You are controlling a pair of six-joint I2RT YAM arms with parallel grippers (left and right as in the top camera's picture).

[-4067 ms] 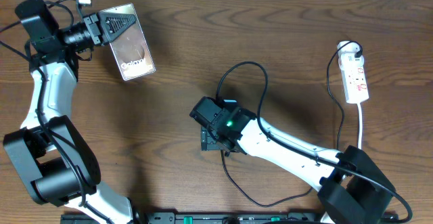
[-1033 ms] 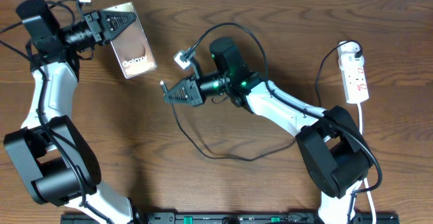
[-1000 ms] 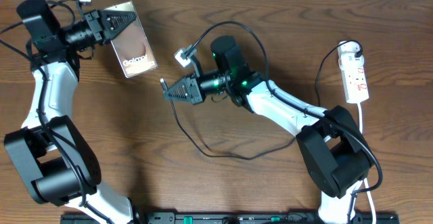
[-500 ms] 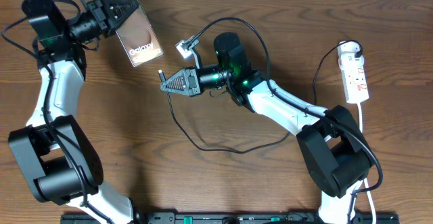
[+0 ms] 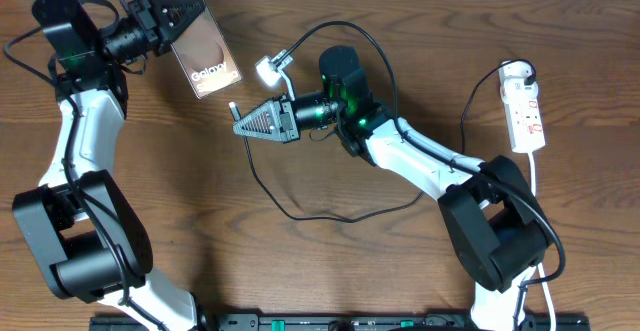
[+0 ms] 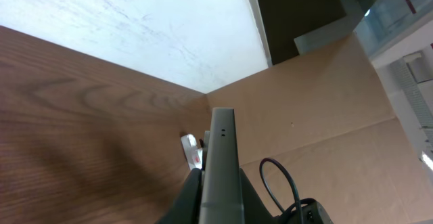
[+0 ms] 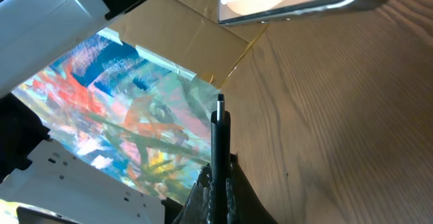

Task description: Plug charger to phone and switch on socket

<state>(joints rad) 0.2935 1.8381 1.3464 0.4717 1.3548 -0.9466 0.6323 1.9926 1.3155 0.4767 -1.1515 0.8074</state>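
While the left arm stands along the left side of the desk [image 5: 150, 191], its pincer [image 5: 180, 21] is pressed on the upper end of the phone [image 5: 210, 63], whose face with white lettering is turned to the overhead camera. In the left wrist view the phone shows only as a thin edge between the fingers.

Near the middle, the right pincer [image 5: 241, 126] pinches the charger [image 7: 218, 143] just behind its small plug tip [image 5: 234, 109]. This tip is near the lower end of the phone but not touching it. The black cable makes a loop on the desk below the right arm.

At the far right the socket [image 5: 526, 113] lies flat, well apart from both pincers.
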